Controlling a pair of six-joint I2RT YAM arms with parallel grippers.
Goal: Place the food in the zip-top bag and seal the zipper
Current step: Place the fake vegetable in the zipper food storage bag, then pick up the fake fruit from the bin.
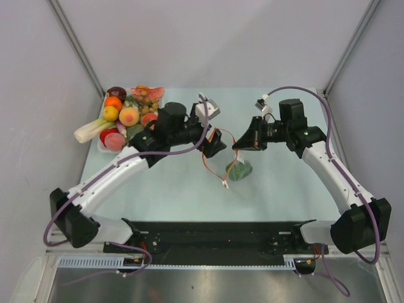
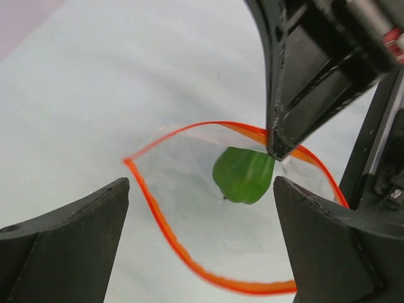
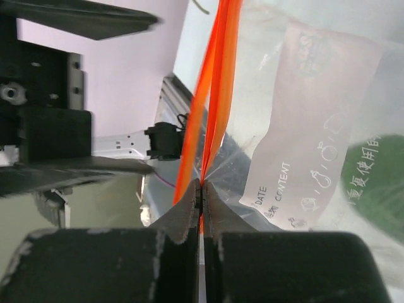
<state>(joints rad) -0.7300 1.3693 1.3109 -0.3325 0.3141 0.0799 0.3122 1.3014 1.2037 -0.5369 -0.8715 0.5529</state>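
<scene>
The right tool (image 3: pixel 201 189) is closed tight. Its two black fingers pinch the thin red-orange zipper strip (image 3: pixel 218 82) on the edge of the clear, crinkly plastic zip-top bag (image 2: pixel 189 164). The left tool (image 2: pixel 201 189) is wide open and holds nothing. Its two dark, matte fingers stand at either side of the bag's mouth, a little above it. From the left wrist view the strip makes an open loop, so the mouth is not sealed.

Inside the bag, under the left tool and just beside the tip of the right tool, lies a smooth, lobed green toy vegetable (image 2: pixel 243 173). A whitish label patch (image 3: pixel 315 126) on the bag has the printed words "DATE" and "CONTENT". Behind it the green toy is only a blur, cut off by the frame.

I cannot tell if the bag's bottom rests on the pale blue-green tabletop (image 1: pixel 284 183). The colourful pile of plastic toy food (image 1: pixel 129 115) sits in a clear rectangular tray (image 1: pixel 101 146), well apart, to the left of the left tool and partly hidden by its arm.
</scene>
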